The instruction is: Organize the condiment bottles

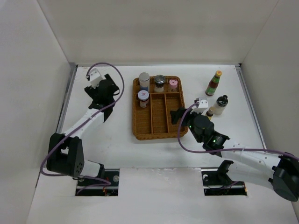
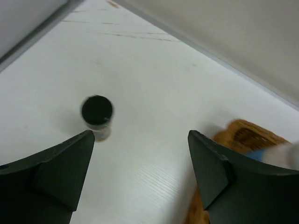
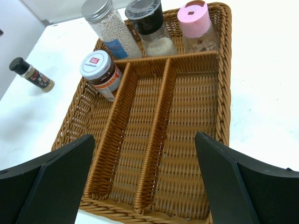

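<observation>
**Both claws spread, four bottles in the tray, four out on the surface**

Your left claw [image 2: 140, 140] is spread wide with nothing between its fingers. It hangs over the far-left part of the white surface [image 1: 117, 149], to the left of the tray. A small black-capped jar [image 2: 96, 114] stands upright on the surface just beyond the claw's left finger [image 2: 60, 168], outside the gap. In the wrist view you cannot tell whether finger and jar touch.

Your right claw [image 3: 145, 140] is also spread and holds nothing. It hovers over the near-right part of the brown wicker tray [image 3: 187, 130], above the long slots.

Four of your condiment bottles stand upright in the tray:

- The silver-capped jar of white beads [image 3: 110, 25], the black-capped grinder [image 3: 149, 23] and the pink-capped jar [image 3: 196, 23] line up side by side in the cross compartment at the far end.
- The jar with the red-and-white cap [image 3: 100, 70] stands at the far end of the left long slot, close in front of the silver-capped jar.

To the right of the tray, the tall green bottle with the red label and yellow cap [image 1: 214, 84] stands well apart from it. Nearer to you stands a clear bottle with a black cap [image 1: 220, 104]. Just beside that bottle is a small brown bottle [image 1: 210, 112], partly hidden by your right arm.
</observation>
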Controlling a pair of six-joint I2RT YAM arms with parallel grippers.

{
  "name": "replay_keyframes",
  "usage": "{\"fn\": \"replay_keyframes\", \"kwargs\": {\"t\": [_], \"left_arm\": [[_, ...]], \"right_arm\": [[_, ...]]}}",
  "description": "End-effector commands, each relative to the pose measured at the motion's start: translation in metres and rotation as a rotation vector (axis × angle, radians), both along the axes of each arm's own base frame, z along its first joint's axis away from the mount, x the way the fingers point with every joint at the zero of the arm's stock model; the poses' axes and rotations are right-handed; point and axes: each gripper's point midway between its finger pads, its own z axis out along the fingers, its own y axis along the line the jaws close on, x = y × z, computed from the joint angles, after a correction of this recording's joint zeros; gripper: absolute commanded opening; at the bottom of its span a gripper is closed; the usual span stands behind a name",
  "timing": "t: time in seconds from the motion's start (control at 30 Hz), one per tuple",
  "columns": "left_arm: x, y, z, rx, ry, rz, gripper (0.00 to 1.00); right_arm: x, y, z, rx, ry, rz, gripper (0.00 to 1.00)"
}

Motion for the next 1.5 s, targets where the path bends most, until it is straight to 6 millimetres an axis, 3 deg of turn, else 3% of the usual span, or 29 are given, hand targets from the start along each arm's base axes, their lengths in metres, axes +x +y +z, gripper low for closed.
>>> {"fn": "replay_keyframes", "kwargs": {"t": [0.0, 0.2, 0.5, 0.7, 0.87, 1.0, 1.2, 1.33, 1.47], "left_arm": [[0.012, 0.026, -0.011, -0.015, 0.027, 0.060, 0.80], [0.034, 0.053, -0.034, -0.021, 0.087, 0.111, 0.75], [0.062, 0.066, -0.053, -0.031, 0.127, 0.122, 0.67], [0.060, 0.064, -0.064, -0.032, 0.149, 0.119, 0.47], [0.055, 0.064, -0.072, -0.034, 0.168, 0.120, 0.48], [0.056, 0.062, -0.078, -0.040, 0.180, 0.111, 0.37], [0.050, 0.058, -0.058, -0.051, 0.139, 0.094, 0.27], [0.036, 0.048, -0.021, -0.062, 0.058, 0.067, 0.27], [0.009, 0.011, 0.020, -0.071, -0.022, -0.033, 0.27]], "right_arm": [[0.002, 0.006, 0.015, 0.044, -0.047, 0.015, 0.95], [0.003, 0.006, 0.015, 0.043, -0.046, 0.015, 0.96], [0.004, 0.007, 0.014, 0.034, -0.043, 0.016, 0.96], [0.003, 0.006, 0.014, 0.037, -0.045, 0.016, 0.96], [0.003, 0.006, 0.014, 0.038, -0.046, 0.016, 0.96], [0.003, 0.006, 0.014, 0.038, -0.046, 0.016, 0.96], [0.002, 0.004, 0.017, 0.043, -0.051, 0.011, 0.96], [0.002, 0.004, 0.017, 0.043, -0.051, 0.013, 0.96], [0.001, 0.003, 0.018, 0.045, -0.054, 0.010, 0.96]]}}
